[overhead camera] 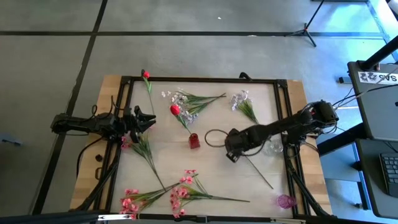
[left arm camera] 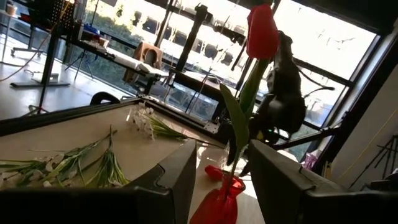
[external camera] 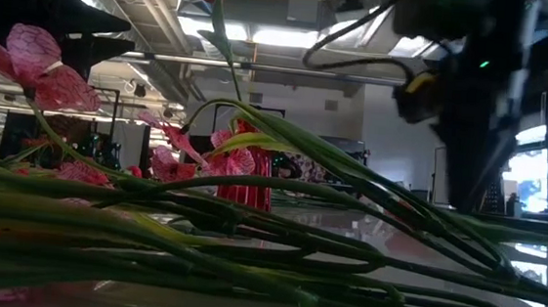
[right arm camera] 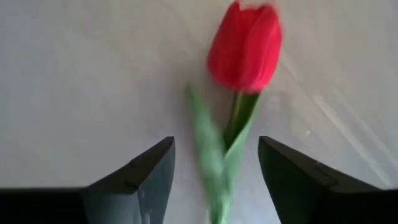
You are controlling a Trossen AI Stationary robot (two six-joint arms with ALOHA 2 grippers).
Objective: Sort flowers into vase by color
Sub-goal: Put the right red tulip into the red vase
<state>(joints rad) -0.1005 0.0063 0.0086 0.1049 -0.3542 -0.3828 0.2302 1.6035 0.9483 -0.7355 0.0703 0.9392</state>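
At table centre, red tulip (overhead camera: 175,110) stood in red vase (overhead camera: 194,141).
Right gripper (overhead camera: 231,151) beside vase, fingers apart, empty; left gripper (overhead camera: 148,120) also open, empty.

Two dark jointed arms trailing black cables, each tool blunt-fingered.

table (overhead camera: 292,93): wooden, dark-framed | tripod (overhead camera: 306,28): floor beyond | keyboard (overhead camera: 390,171): right edge

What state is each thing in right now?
Tulip: standing in red vase.
Red vase: upright, holds one tulip.
Right hand: open, over another tulip.
Left hand: open, empty.
Other tulip: lying on table.
Pink sprays: lying on table.
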